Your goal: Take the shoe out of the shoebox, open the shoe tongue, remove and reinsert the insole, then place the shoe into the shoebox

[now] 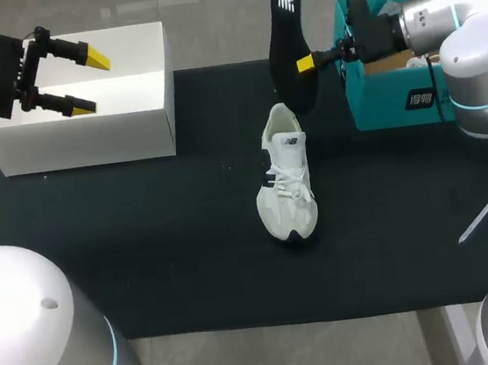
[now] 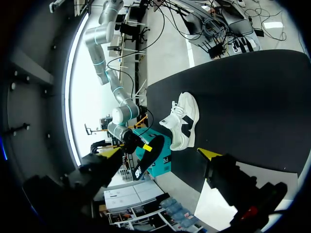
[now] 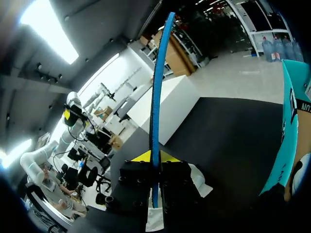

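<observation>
The right gripper (image 1: pixel 305 63) is clamped on the black insole (image 1: pixel 286 45), holding it upright in the air by its lower half. The logo end is on top and the other end hangs down over the collar of the shoe (image 1: pixel 286 178). Whether that lower end touches the collar I cannot tell. The shoe stands free on the black mat (image 1: pixel 145 246) in the middle of the table, with its opening on the far side and its toe toward the robot. The teal shoebox (image 1: pixel 376 106) sits just behind the right gripper. The left gripper (image 1: pixel 90 82) hangs with its fingers wide and empty over the white box (image 1: pixel 89 138), well apart from the shoe.

The insole looks to be out, so reinserting it is the step in hand. To do it well, lead with the low end and tip the insole toward the shoe's toe so it slides along the footbed under the tongue, not straight down into the heel. The insole is thin and likely to buckle if pushed from high up, so feed it in gently at a shallow angle. Nothing steadies the shoe, which looks light enough to skid or tip. Bringing the left gripper over to pin the heel or lift the tongue would help
</observation>
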`<state>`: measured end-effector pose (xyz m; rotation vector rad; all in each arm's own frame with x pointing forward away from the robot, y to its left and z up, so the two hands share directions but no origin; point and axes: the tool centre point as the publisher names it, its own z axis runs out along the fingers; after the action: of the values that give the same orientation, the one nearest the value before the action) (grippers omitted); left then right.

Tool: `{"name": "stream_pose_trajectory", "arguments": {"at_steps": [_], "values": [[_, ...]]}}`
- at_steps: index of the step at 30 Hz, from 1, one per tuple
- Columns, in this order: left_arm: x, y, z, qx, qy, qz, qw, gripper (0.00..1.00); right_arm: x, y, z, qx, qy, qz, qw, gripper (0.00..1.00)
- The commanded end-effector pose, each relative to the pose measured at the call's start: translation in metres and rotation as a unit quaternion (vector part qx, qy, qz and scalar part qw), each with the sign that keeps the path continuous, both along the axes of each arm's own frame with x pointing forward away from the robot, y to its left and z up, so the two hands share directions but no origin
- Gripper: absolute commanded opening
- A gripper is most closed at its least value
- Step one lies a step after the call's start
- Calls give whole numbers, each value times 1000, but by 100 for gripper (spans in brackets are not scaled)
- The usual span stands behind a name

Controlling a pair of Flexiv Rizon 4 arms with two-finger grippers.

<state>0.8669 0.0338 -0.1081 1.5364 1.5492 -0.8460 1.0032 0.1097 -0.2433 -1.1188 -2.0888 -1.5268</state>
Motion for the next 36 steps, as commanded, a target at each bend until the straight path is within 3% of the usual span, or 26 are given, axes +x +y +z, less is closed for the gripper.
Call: {"name": "stream_pose_trajectory", "arguments": {"at_steps": [1, 22, 36], "values": [[0, 0, 1, 2, 1, -1, 1000, 100, -1, 10, -17, 17, -1, -12, 1000, 0], [0, 0, 1, 2, 1, -1, 1000, 100, -4, 27, -56, 63, 0, -10, 998, 0], [0, 0, 1, 2, 1, -1, 1000, 100, -10, 26, -86, 51, -1, -13, 999, 0]]}}
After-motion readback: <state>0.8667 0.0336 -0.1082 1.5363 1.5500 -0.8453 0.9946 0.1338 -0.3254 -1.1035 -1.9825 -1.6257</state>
